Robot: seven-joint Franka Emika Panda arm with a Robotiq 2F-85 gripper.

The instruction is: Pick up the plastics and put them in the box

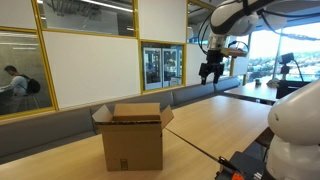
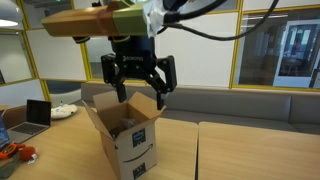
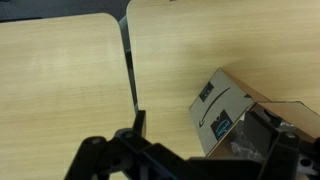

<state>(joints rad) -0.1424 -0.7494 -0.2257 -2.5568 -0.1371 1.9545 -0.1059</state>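
An open cardboard box [image 1: 133,138] stands on the wooden table, also seen in an exterior view [image 2: 128,135] and at the lower right of the wrist view [image 3: 245,115]. Crumpled clear plastic [image 3: 250,147] lies inside it. My gripper [image 2: 137,82] hangs open and empty in the air above the box; in an exterior view [image 1: 211,72] it shows high and off to the right of the box. No plastic shows on the table.
Two wooden tabletops meet at a dark seam [image 3: 130,70]. A grey bench [image 1: 70,128] runs along the glass wall behind. A laptop [image 2: 38,115] and a white object [image 2: 63,111] sit on a table beyond the box. A black cable [image 1: 205,152] lies near the robot base.
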